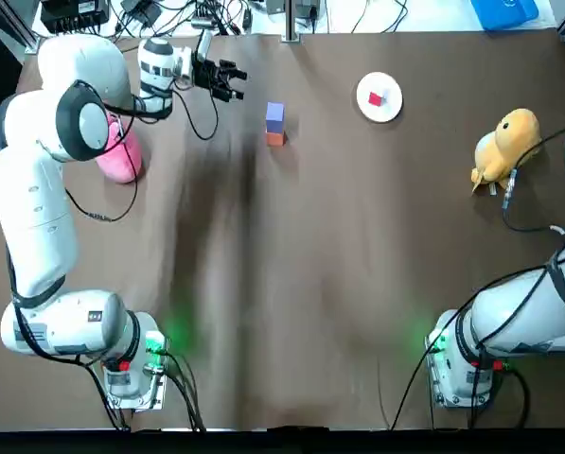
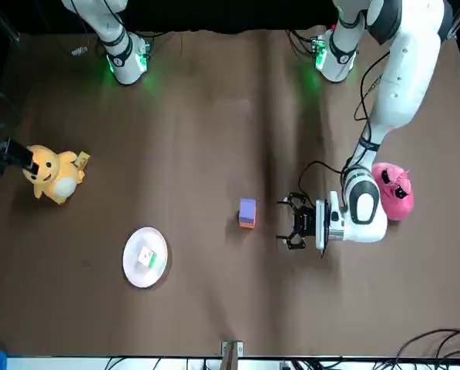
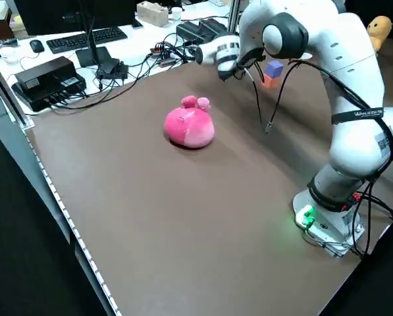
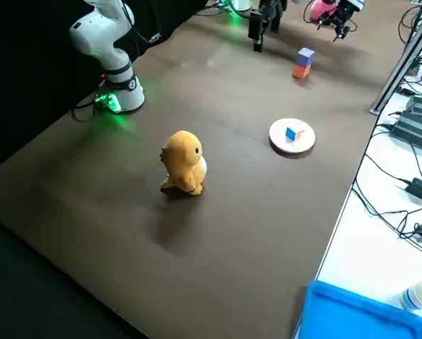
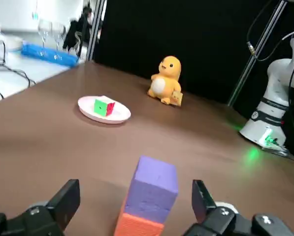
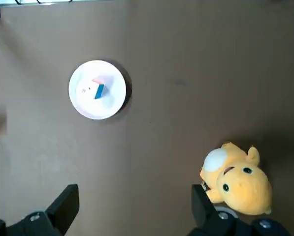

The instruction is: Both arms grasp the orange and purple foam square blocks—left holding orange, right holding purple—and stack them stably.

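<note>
On my feed the left fingers [image 1: 233, 83] stood spread apart and empty, held low over the counter [image 1: 310, 284] and pointed at the stack. The purple block [image 1: 274, 113] sat squarely on the orange block [image 1: 275, 138], and the pair stood upright on the counter just ahead of those fingers, with a clear gap between fingertips and foam. Through the left wrist camera I saw the stack lined up with the opening between the two fingers, nothing touching it on either side.

Behind the left fingers, close beside the arm's wrist, lay a pink plush toy [image 1: 121, 159]. Past the stack, on its far side from the left fingers, a white plate [image 1: 392, 112] carried a small multicoloured cube [image 1: 376, 97].

The right fingers [image 6: 134, 191] were released too, wide open with nothing between them, hanging above the counter well away from the blocks. A yellow plush toy [image 1: 504, 147] sat below them, close to one fingertip in the right wrist camera, and the plate lay farther out ahead of them.
</note>
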Available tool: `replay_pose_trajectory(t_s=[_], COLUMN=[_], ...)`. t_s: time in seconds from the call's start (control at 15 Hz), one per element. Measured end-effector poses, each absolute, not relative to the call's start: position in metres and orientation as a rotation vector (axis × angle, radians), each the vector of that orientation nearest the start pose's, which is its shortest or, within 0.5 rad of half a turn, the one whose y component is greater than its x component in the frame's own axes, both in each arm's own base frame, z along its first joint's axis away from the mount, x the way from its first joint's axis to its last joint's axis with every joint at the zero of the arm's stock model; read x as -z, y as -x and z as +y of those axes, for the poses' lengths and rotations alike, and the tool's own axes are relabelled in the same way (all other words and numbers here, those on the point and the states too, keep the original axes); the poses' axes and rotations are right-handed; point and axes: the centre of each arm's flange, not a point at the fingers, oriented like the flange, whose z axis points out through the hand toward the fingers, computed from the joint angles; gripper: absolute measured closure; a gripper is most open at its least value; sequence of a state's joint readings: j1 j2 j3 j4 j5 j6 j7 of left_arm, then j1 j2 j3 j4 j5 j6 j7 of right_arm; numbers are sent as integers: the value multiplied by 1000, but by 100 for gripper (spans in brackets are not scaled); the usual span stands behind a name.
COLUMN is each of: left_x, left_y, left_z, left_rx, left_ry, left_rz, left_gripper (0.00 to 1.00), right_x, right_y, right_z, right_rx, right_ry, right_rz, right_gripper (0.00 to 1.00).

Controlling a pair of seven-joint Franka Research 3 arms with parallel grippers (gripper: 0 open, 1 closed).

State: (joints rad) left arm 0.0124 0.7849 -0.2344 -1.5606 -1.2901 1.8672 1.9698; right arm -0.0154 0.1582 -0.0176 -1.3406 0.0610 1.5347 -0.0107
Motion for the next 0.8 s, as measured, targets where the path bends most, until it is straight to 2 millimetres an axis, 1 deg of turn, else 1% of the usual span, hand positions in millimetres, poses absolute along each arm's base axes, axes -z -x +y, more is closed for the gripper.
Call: replay_pose_trajectory(t_s=[0.13,0.27,0.4,0.6,0.67,0.8], left_x=[-248,-279,-309,-352,-379,-412], left_y=[-666,-668,-667,-665,-662,-656], left_z=[-199,-198,-196,-187,-182,-174], left_rx=[-706,-626,-536,-406,-320,-249], left_ry=[-1512,-1579,-1666,-1820,-1935,-2059], left_rz=[-1191,-1170,-1138,-1066,-1012,-969], left_gripper=[0,0,0,0,0,0], right_x=[-635,-631,-626,-625,-624,-624], right_y=[-584,-578,-578,-579,-579,-579], right_z=[-12,-12,-12,-13,-14,-14], right_rx=[48,27,16,19,18,19], right_ry=[3084,3083,3083,3083,3083,3083], right_rz=[31,32,32,43,54,55], right_gripper=[0,0,0,0,0,0])
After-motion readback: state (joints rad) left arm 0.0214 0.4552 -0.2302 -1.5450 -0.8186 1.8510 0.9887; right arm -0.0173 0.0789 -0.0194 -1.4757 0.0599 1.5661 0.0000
